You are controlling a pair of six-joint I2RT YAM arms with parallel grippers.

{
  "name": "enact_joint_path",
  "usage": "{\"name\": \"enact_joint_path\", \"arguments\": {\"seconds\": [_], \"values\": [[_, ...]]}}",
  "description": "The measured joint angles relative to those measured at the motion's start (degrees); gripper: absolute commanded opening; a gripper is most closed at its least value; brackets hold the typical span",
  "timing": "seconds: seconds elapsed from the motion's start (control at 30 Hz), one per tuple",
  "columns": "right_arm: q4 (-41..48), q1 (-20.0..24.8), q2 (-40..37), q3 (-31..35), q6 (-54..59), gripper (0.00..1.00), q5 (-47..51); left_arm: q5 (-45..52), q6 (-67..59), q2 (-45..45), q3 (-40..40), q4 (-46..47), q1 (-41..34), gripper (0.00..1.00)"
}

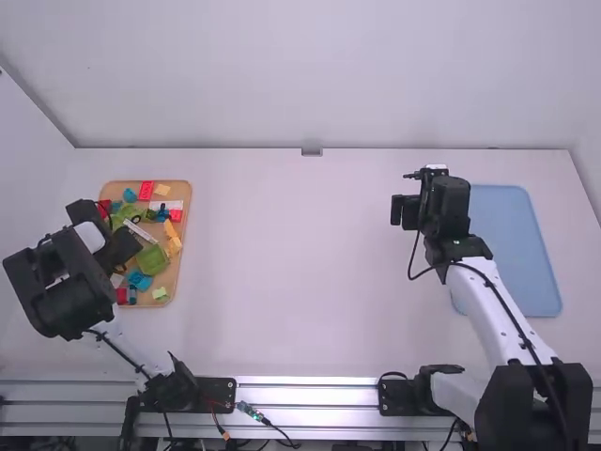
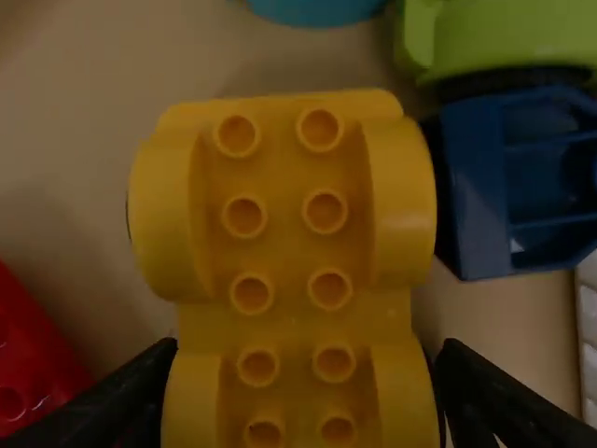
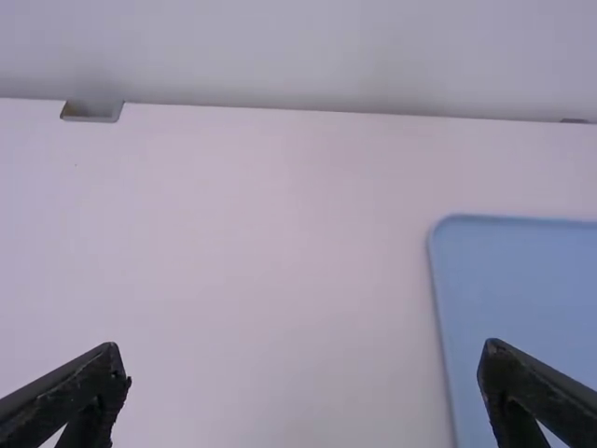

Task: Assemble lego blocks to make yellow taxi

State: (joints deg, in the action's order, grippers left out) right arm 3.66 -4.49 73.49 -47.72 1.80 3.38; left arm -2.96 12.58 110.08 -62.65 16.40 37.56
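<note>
A blue tray [image 3: 522, 280] lies on the right of the white desk [image 3: 280, 280]. A small grey bracket [image 3: 91, 112] sits left of it, at the far edge. The right gripper [image 1: 445, 209] is spread open.

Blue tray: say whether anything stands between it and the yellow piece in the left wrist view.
Yes: in the high view, the right gripper is by the left edge of the blue tray, seemingly across a path from the yellow piece.
</note>
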Motion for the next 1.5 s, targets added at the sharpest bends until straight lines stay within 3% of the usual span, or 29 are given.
{"name": "enact_joint_path", "arguments": {"seconds": [0.07, 0.17, 0.3, 0.5, 0.6, 0.87, 0.93, 1.23, 1.5], "values": [[0.0, 0.0, 0.0, 0.0, 0.02, 0.99, 0.0, -0.02, 0.0, -0.04, 0.48, -1.11, 0.0, 0.59], [0.0, 0.0, 0.0, 0.0, 0.09, 0.99, 0.0, -0.04, -0.22, -0.07, 1.01, -2.58, 0.0, 0.62], [-0.04, 0.0, 0.0, 0.0, 0.0, 0.99, 0.0, -0.04, -0.2, -0.07, 1.11, -2.91, 0.0, 0.57], [-0.37, 0.0, 0.0, 0.0, 0.02, 0.99, 0.0, 0.02, 2.1, -0.07, -0.68, 2.6, 0.04, 0.26], [-0.44, 0.0, 0.0, 0.0, 0.2, 0.99, -0.02, 0.0, 3.72, -0.28, -1.97, 5.42, 0.04, 0.18], [-0.22, 0.0, 0.0, 0.0, 0.0, 0.99, 0.04, 0.66, 5.07, -9.84, -2.49, 7.02, -2.23, 0.15], [-0.2, 0.0, 0.0, 0.0, 0.04, 0.99, 0.02, 3.28, 2.29, -13.64, -2.86, 7.5, -4.85, 0.02], [0.15, 0.0, 0.0, 0.0, 0.11, 0.99, 0.02, 11.67, -15.89, -20.33, -3.63, 15.78, -23.74, 0.02], [0.7, -0.02, 0.0, 0.0, 0.09, 0.99, 0.02, 13.51, -37.11, -20.31, -3.63, 22.64, -47.58, 0.02]]}}
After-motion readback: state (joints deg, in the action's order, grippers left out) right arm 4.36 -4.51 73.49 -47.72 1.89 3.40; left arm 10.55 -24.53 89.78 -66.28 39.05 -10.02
